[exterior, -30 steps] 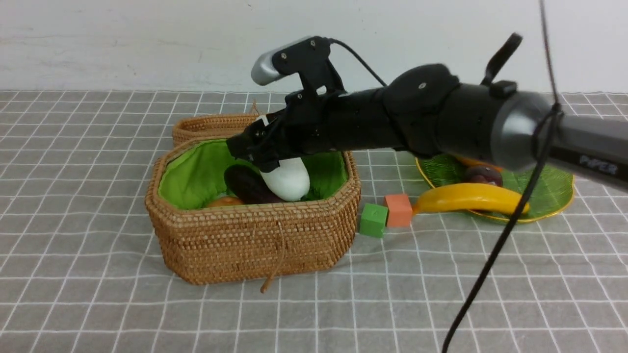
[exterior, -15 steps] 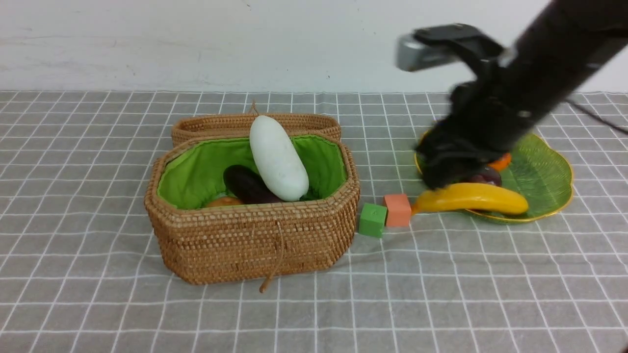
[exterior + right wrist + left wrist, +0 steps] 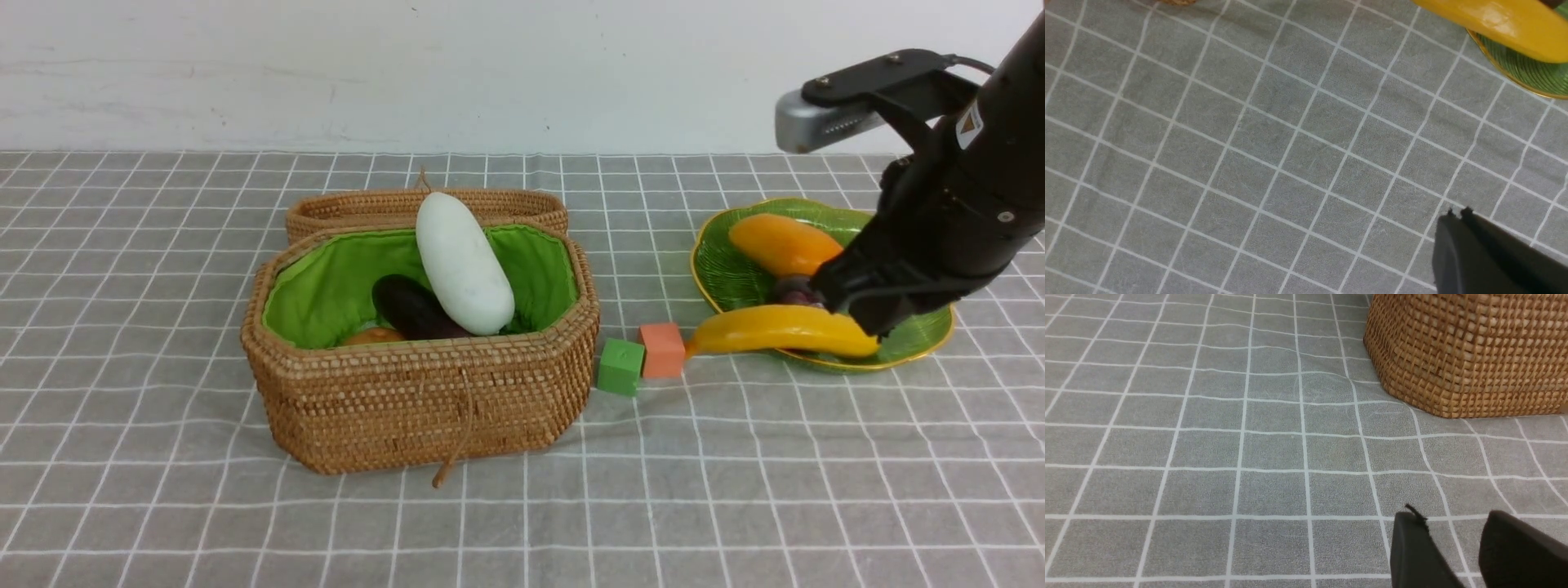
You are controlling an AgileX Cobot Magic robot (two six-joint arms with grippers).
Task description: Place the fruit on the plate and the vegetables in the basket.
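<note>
The woven basket (image 3: 408,400) with green lining holds a white radish (image 3: 464,265) leaning on its back wall, a dark eggplant (image 3: 408,309) and an orange-brown potato (image 3: 371,335). On the green plate (image 3: 922,331) lie a mango (image 3: 780,243), a plum (image 3: 790,287) partly hidden by my right arm, and a banana (image 3: 775,329) across the front rim. My right gripper (image 3: 857,314) hangs in front of the plate, shut and empty; its fingertips (image 3: 1457,212) are pressed together over bare cloth. My left gripper (image 3: 1453,516) is open and empty, low over the cloth near the basket (image 3: 1470,355).
A green cube (image 3: 620,366) and an orange cube (image 3: 662,349) sit on the cloth between basket and plate, by the banana's tip. The basket's lid (image 3: 359,208) lies open behind it. The right wrist view shows the banana (image 3: 1494,20) and the plate's rim (image 3: 1531,75).
My right arm pulled out of the basket, leaving the radish there, and swung right to hang in front of the plate. Its gripper went from open to shut. The left arm stayed still.
</note>
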